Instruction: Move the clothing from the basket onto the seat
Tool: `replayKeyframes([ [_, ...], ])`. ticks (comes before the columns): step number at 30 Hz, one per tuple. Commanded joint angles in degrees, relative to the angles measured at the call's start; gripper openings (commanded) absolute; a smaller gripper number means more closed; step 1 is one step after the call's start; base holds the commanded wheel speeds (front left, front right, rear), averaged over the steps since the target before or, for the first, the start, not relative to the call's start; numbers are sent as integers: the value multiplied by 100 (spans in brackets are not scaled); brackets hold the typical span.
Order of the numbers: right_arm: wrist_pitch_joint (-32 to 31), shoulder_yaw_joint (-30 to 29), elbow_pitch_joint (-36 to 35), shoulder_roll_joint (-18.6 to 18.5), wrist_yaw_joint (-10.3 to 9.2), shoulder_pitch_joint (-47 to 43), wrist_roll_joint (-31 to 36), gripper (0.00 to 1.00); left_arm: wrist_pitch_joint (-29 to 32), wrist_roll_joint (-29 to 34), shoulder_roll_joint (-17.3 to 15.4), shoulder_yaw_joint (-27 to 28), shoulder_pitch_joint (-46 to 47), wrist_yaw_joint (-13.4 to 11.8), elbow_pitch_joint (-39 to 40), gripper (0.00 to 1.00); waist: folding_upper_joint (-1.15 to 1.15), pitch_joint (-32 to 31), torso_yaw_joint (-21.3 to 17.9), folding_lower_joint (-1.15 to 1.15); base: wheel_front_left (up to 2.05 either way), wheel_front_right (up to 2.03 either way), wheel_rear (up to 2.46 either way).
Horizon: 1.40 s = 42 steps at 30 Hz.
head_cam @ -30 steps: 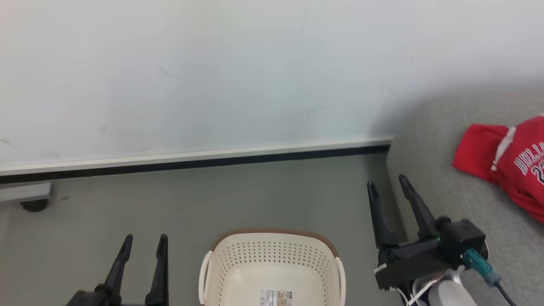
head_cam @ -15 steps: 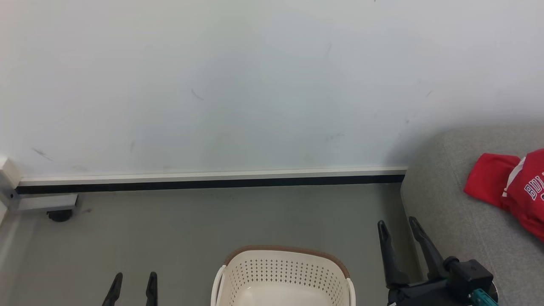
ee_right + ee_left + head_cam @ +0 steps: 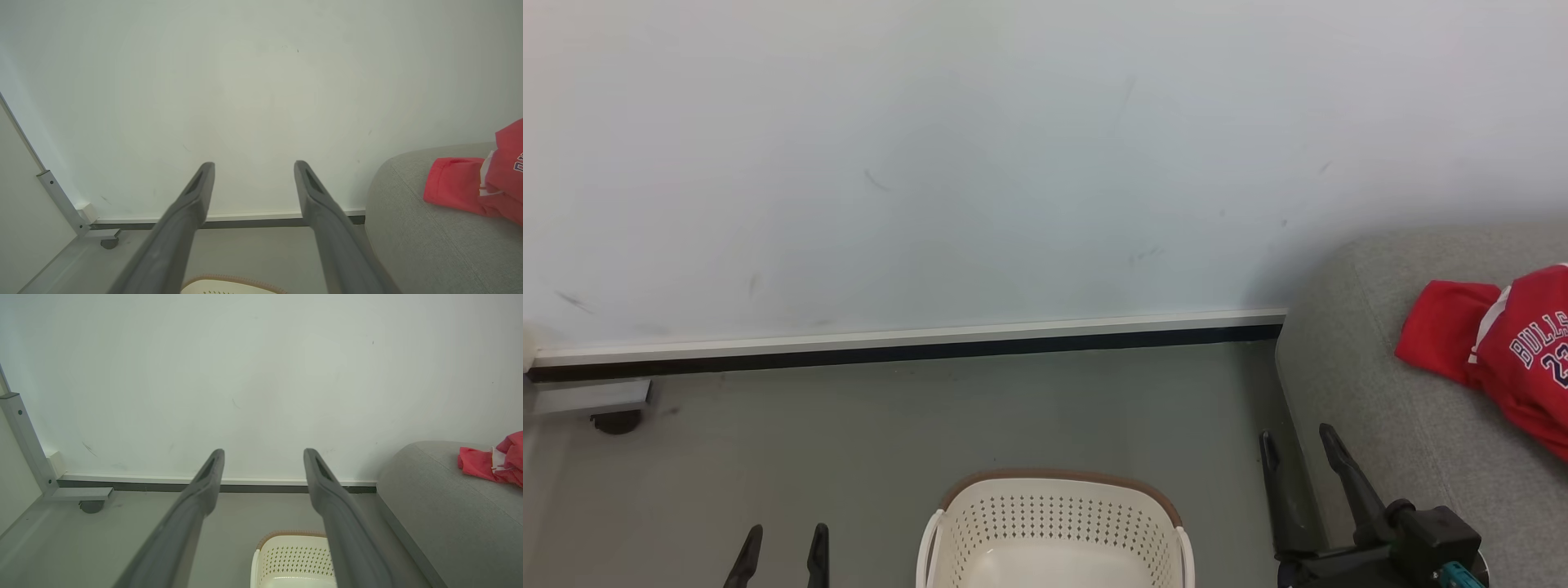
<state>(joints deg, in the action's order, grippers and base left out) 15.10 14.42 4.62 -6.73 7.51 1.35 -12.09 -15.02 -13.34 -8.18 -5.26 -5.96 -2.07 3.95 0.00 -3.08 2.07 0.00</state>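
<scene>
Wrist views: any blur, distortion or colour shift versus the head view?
Head view: even soft light, no glare; the lettering on the clothing reads sharply, and a faint shadow falls on the wall beside the seat. Left wrist view: the left gripper is soft up close, the metal post leans, the clothing looks washed-out pink. Right wrist view: the right gripper is equally soft.

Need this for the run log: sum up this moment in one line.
clothing: on seat | basket: visible part bare | left pincer: open, unladen | right pincer: open, unladen
</scene>
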Motion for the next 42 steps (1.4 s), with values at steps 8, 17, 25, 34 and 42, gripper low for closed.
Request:
replayKeyframes([
  [8,1,37,66,2,-4,-77,18,100,-24,193,121,221,-13,182,-88,100,0,-20,-46,0,0,0,0],
  [17,0,91,108,39,-4,-113,-22,100,-24,344,248,388,-29,300,-98,100,0,-37,-79,0,0,0,0],
  [25,0,120,99,47,-4,-133,-28,100,-25,434,320,484,-37,386,-107,100,0,7,-99,0,0,0,0],
  [34,0,99,46,90,-4,-211,-8,100,-25,479,384,600,-34,451,-112,100,0,57,-143,0,0,0,0],
  [42,-12,108,212,99,0,-269,-72,0,49,390,442,625,6,479,-305,0,0,54,-163,0,0,0,0],
])
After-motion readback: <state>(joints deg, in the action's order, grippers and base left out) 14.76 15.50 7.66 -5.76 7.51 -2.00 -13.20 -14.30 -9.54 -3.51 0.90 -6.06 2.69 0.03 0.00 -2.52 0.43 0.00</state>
